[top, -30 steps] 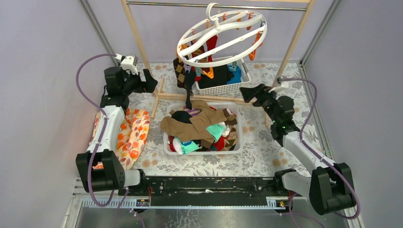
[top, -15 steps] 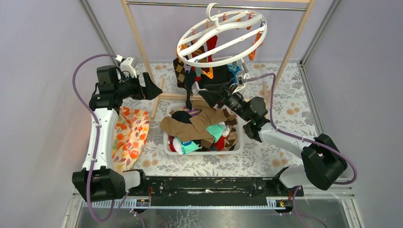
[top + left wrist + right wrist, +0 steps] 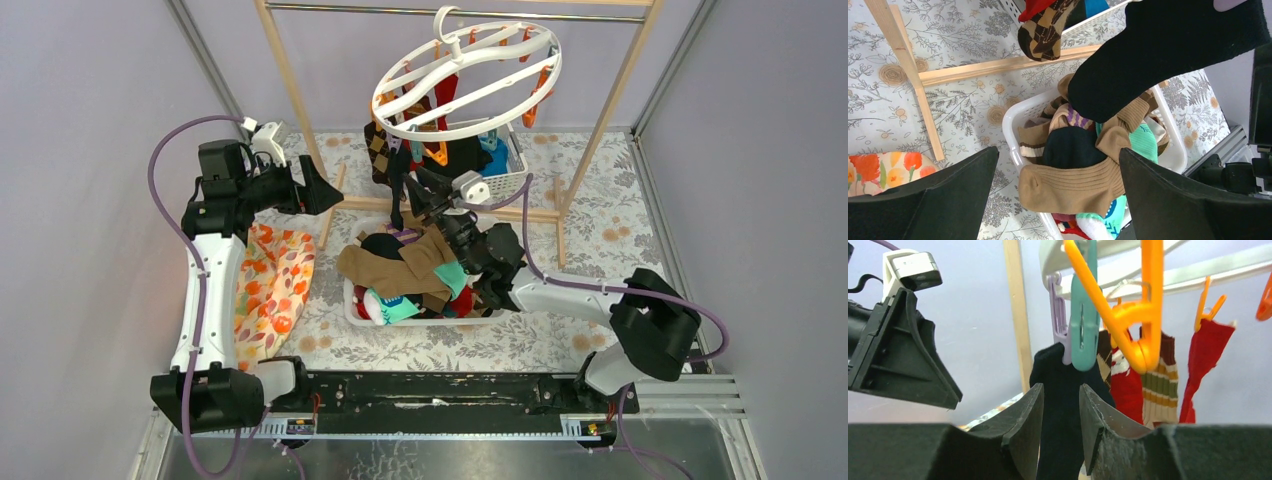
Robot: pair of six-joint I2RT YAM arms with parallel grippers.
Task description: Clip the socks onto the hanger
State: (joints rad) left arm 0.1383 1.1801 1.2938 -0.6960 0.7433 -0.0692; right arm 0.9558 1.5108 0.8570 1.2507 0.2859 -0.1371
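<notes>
Right gripper [image 3: 1061, 390] has its two fingers parted only narrowly, with the black sock [image 3: 1060, 410] hanging down beyond their tips. Whether they actually touch the cloth I cannot tell. A second ago this arm was out at the table's 3 o'clock side; it has since swung across to the middle and risen under the hanger [image 3: 467, 88], beneath the ring's 7 o'clock edge. The black sock is already held from above, where the lilac clip [image 3: 1083, 335] grips its top.

The left gripper [image 3: 318, 190] has lifted a little and turned inward. It sits at 10 o'clock of the basket [image 3: 352, 300], spread wide and holding nothing.

My reading: the right arm has gone to a sock that is already hung — perhaps to steady or straighten it — rather than to fetch a new one. The rest of the socks [image 3: 420, 265] lie heaped in the basket at 6 o'clock of the hanger, so most of the clipping is yet to do.
</notes>
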